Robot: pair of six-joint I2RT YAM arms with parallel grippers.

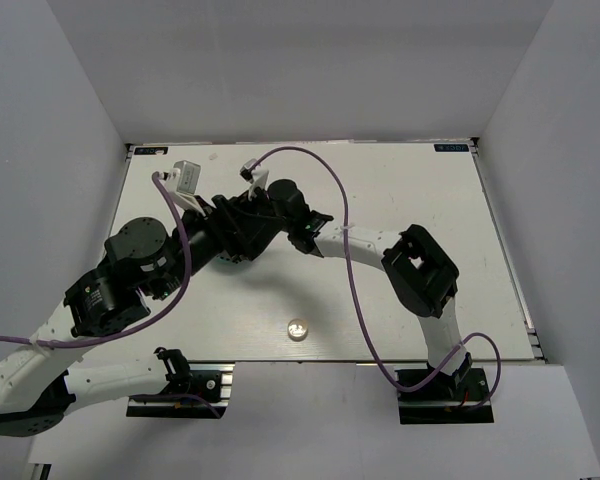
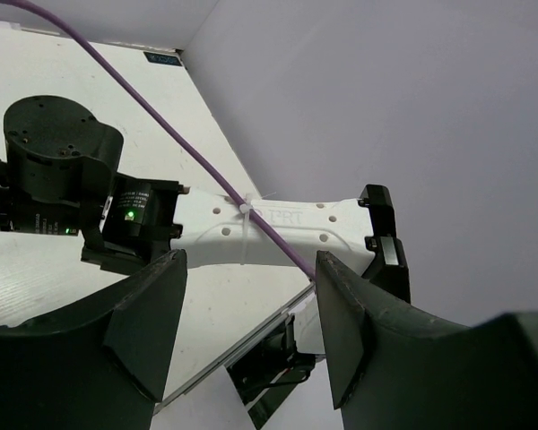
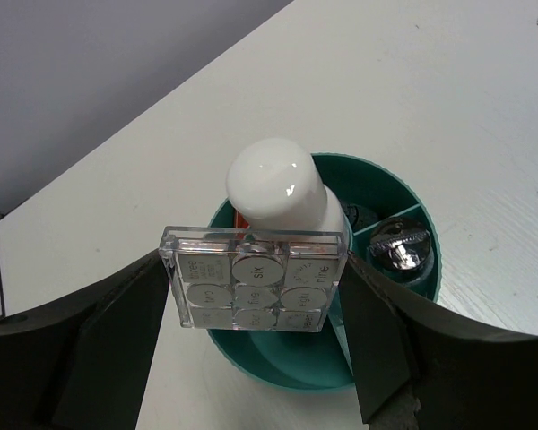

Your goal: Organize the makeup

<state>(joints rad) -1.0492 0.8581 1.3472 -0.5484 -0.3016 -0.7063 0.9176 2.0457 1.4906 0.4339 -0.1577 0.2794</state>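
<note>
In the right wrist view my right gripper [image 3: 256,300] is shut on the square clear palette [image 3: 255,279] with grey pans. It holds the palette upright just above the teal round holder [image 3: 291,374]. A white bottle [image 3: 282,190] stands in the holder, with something red behind it. A silver-capped item [image 3: 402,245] lies in a side compartment. My left gripper [image 2: 247,336] is open and empty, held in the air facing the right arm. In the top view both grippers [image 1: 248,228] overlap mid-table and hide the holder. The tiny round clear jar [image 1: 298,328] sits near the front edge.
The right arm's white forearm [image 2: 278,228] and black joint [image 2: 58,157] cross in front of the left gripper. A purple cable [image 1: 345,250] loops over the table. Grey walls enclose the white table [image 1: 430,200] on the left, back and right.
</note>
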